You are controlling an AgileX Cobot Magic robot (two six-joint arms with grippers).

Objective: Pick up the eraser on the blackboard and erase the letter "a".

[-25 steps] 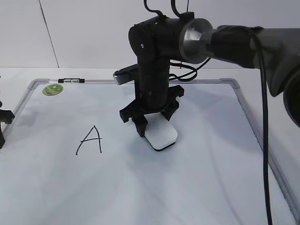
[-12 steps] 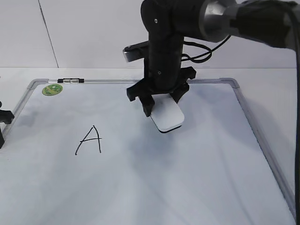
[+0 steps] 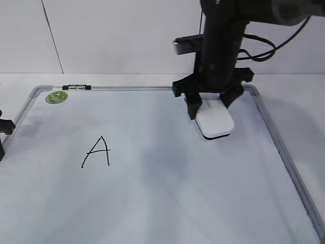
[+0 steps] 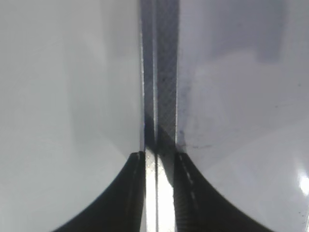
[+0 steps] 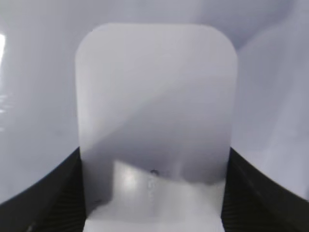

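Right gripper [image 3: 212, 108] clamped on the eraser [image 3: 215, 122], held at the blackboard [image 3: 167, 203] near its upper right corner; contact with the surface could not be told. Capital "A" [image 3: 97, 151] lay well to the left, green sticker [image 3: 57, 97] at top left. Left gripper [image 4: 159, 193] was narrowly parted astride the board's metal frame [image 4: 159, 72], its arm cut off at the exterior view's left edge.
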